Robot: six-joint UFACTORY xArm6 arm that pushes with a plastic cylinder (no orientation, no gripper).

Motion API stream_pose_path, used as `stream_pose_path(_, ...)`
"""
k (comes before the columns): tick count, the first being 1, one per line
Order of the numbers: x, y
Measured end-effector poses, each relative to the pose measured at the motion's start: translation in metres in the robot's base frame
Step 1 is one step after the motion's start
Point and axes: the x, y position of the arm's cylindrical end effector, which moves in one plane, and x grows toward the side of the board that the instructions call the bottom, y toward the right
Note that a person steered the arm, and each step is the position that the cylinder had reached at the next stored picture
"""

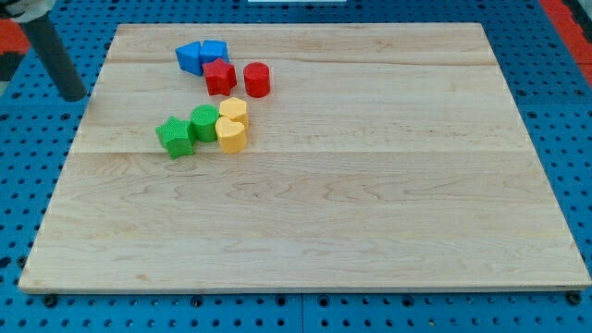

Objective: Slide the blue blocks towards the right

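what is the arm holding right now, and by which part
Nothing is held. My tip sits off the board's left edge, apart from the two blue blocks.

You get one view only, looking down at a slant from the near edge of the wooden board, which fills nearly all the frame. The blue pegboard shows around it. My tip enters at the view's top left.

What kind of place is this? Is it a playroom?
Probably a robot lab bench, not a playroom: a wooden board lies on a blue pegboard table full of holes, my tip hangs at its left edge, and small coloured blocks sit together for pushing.
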Motion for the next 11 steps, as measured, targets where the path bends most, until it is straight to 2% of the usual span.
stream_pose_path(1, -0.023, 0.000)
stream_pose_path(2, -0.043, 0.049)
stream_pose_path(3, -0.051, 0.130)
stream_pose_path(5, -0.053, 0.195)
stream_pose_path(6, -0.066, 0.213)
stream_pose_path(7, -0.047, 0.212)
stream_pose_path(8, -0.045, 0.142)
stream_pose_path(9, -0.066, 0.123)
stream_pose_path(10, -0.086, 0.183)
stream_pose_path(11, -0.079, 0.247)
